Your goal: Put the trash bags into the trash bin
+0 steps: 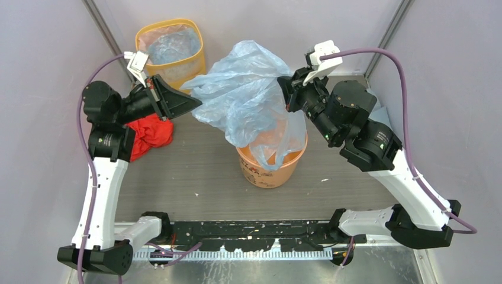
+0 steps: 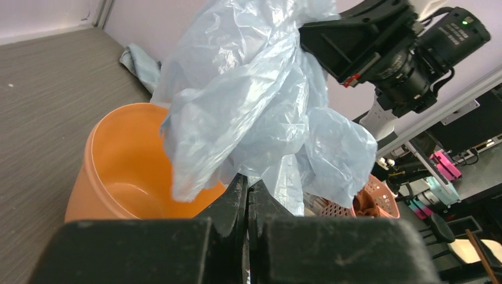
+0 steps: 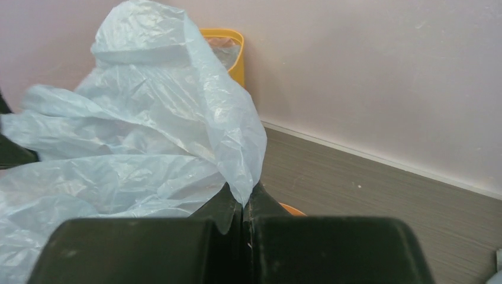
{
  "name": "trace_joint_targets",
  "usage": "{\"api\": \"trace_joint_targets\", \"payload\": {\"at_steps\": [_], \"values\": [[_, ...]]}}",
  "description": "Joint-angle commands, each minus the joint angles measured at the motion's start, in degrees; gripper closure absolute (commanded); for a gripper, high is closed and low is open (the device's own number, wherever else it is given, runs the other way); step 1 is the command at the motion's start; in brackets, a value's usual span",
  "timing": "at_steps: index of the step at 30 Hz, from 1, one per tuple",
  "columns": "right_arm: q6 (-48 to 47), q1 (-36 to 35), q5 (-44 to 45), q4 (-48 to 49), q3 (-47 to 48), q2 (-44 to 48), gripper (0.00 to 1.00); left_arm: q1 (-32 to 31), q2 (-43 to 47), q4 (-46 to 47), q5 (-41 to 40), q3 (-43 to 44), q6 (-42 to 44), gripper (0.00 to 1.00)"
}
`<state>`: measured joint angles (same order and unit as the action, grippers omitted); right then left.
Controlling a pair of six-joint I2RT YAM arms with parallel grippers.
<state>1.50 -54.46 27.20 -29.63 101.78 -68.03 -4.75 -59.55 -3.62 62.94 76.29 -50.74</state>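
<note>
A pale blue trash bag (image 1: pixel 245 97) hangs spread between both grippers above the round orange trash bin (image 1: pixel 269 171), its lower part drooping into the bin's mouth. My left gripper (image 1: pixel 198 103) is shut on the bag's left edge. My right gripper (image 1: pixel 283 83) is shut on its right edge. In the left wrist view the closed fingertips (image 2: pixel 247 183) pinch the bag (image 2: pixel 254 100) over the open bin (image 2: pixel 127 171). In the right wrist view the closed gripper (image 3: pixel 244 198) pinches a fold of the bag (image 3: pixel 148 148); a sliver of the bin's rim (image 3: pixel 293 209) shows below.
A taller yellow bin (image 1: pixel 170 50) lined with a clear bag stands at the back left. A red cloth (image 1: pixel 151 133) lies by the left arm. A bluish cloth (image 2: pixel 139 65) lies at the back right corner. Walls close in on both sides.
</note>
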Motion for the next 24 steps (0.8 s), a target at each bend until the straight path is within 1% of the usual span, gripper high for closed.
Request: {"api": "trace_joint_targets", "payload": {"at_steps": [1,6,8,12,15,16,18,19,21,22,24], "values": [[-2.5,1.6,4.7,0.8,-0.5,2.2,0.99,2.3,2.2,1.6,4.0,3.8,-1.5,1.00],[-1.8,4.5,4.4,0.2,-1.2,3.3,0.99,4.5,2.8,3.1,5.8,4.2,-3.6,1.00],[-1.5,5.7,3.5,-0.1,-1.3,4.0,0.99,6.6,2.9,3.3,6.2,4.2,-4.6,1.00],[-0.1,6.4,1.9,-0.5,-1.6,5.3,0.99,7.7,2.7,7.0,6.3,4.0,-7.4,1.00],[1.1,6.4,-4.9,-0.7,-2.1,6.6,0.99,8.1,1.3,8.9,5.2,4.7,-9.6,1.00],[1.6,6.4,-8.3,-0.7,-2.1,6.9,0.99,8.1,0.3,9.3,4.7,5.2,-10.4,0.97],[3.2,6.4,-11.5,-0.5,-1.8,6.7,0.99,8.1,-1.7,11.5,4.0,6.0,-13.0,0.85],[4.7,6.4,-11.8,-0.1,-1.7,6.5,0.99,8.1,-2.5,13.6,4.0,6.1,-14.8,0.80],[6.1,6.4,-11.5,1.0,-1.6,5.8,0.99,8.1,-3.3,17.9,3.9,5.7,-18.2,0.52],[6.4,6.5,-11.3,1.6,-1.5,5.3,0.99,8.1,-3.3,19.0,4.0,5.4,-19.1,0.47],[6.8,6.4,-10.1,2.4,-0.9,4.0,0.99,8.1,-2.7,18.8,4.0,5.1,-18.9,0.46]]}}
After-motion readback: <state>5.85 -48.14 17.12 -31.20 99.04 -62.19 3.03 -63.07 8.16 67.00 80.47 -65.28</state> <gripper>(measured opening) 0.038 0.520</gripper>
